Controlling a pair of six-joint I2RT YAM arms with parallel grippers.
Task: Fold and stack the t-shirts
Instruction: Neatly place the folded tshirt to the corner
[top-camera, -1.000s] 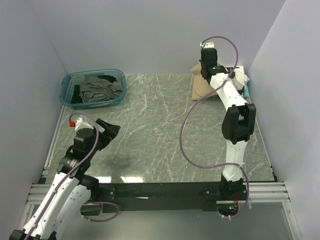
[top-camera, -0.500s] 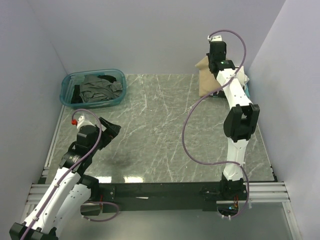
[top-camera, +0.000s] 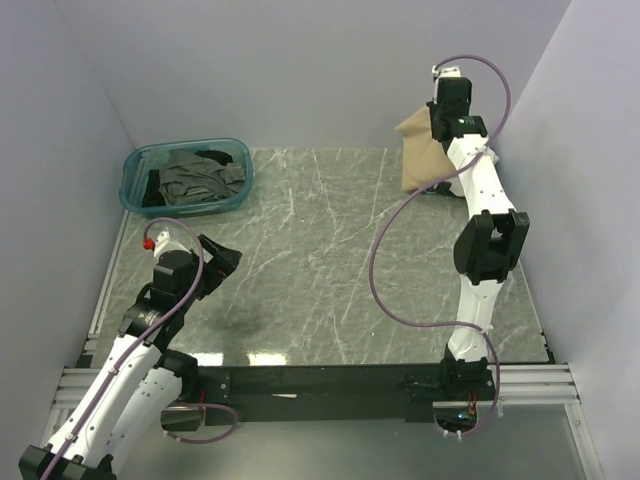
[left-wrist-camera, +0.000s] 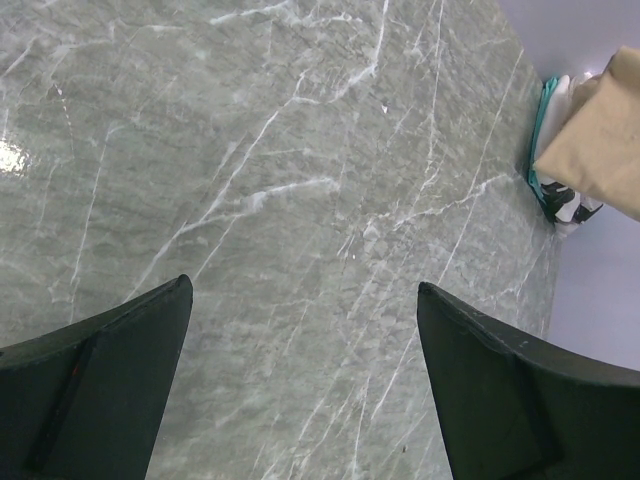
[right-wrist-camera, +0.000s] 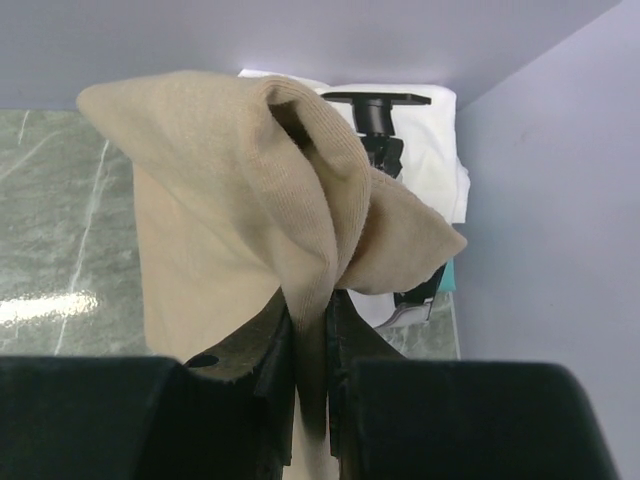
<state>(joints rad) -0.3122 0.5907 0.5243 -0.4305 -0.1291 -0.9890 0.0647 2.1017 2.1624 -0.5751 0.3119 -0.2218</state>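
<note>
1. At the worktop's far right corner, the right pincer (right-wrist-camera: 310, 330) pinches a fold of the tan t-shirt (top-camera: 420, 152), which hangs from its tips, just beside the white t-shirt with black patches (right-wrist-camera: 435, 150) lying there.
2. Near the front left corner, the left pincer (left-wrist-camera: 302, 290) hovers spread wide, holding nothing.
3. At the far left corner, dark grey and black t-shirts (top-camera: 200, 175) lie crumpled in a teal bin (top-camera: 135, 170).

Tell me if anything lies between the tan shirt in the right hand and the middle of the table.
Nothing visible: the tan shirt hangs from the right hand, and the teal bin sits far left.
</note>
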